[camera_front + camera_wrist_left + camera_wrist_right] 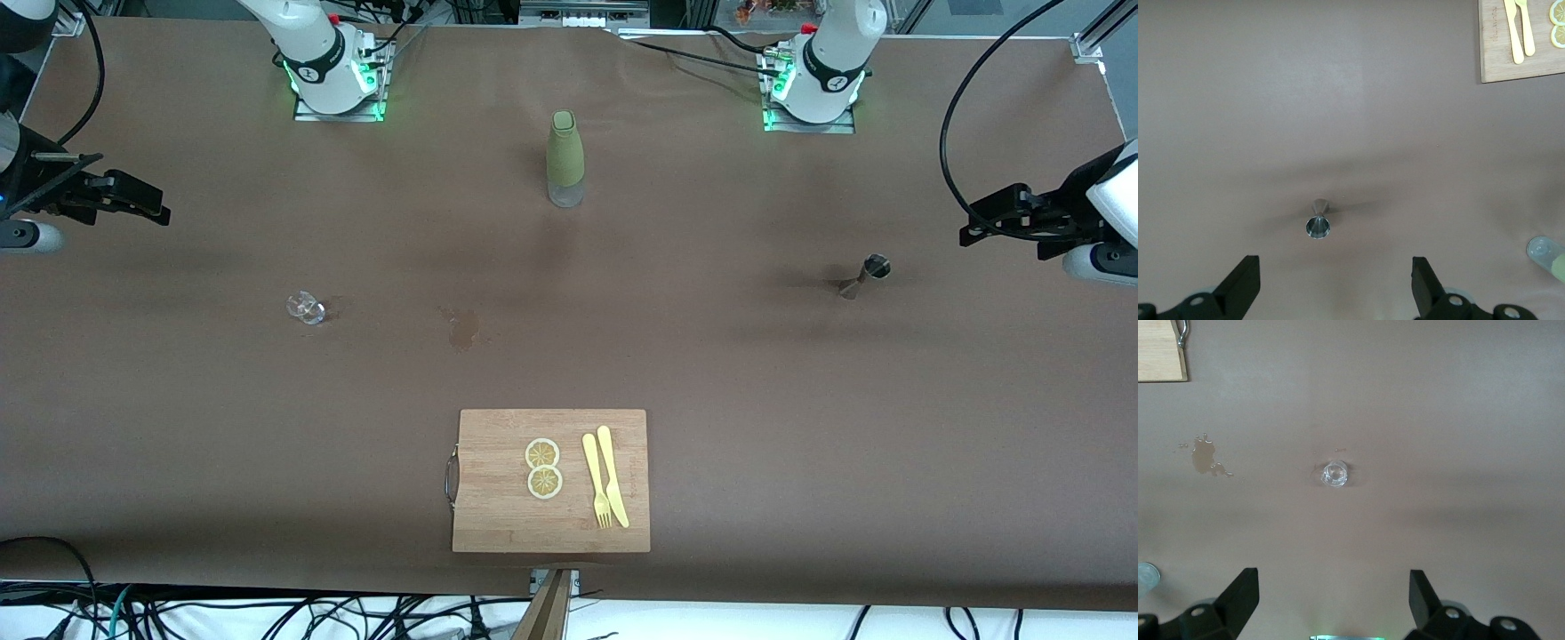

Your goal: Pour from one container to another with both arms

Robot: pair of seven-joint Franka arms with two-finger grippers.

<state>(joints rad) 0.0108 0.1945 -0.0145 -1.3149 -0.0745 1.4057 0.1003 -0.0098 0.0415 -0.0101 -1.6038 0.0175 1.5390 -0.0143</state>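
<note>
The tiny clear glass cup (306, 308) stands on the brown table toward the right arm's end. In the right wrist view the cup (1335, 474) sits well clear of my right gripper (1333, 593), which is open and empty. My right gripper (151, 209) hovers over the table's edge at that end. The silvery jigger (864, 276) stands upright toward the left arm's end. In the left wrist view the jigger (1318, 223) lies just ahead of my open, empty left gripper (1335, 283). My left gripper (976, 233) hangs over the table's edge at that end.
A tall olive-green bottle (564, 158) stands midway between the two bases. A wet stain (462, 329) marks the cloth nearer the front camera than the bottle. A wooden cutting board (498, 498) near the front edge carries two lemon slices, a yellow fork and a knife.
</note>
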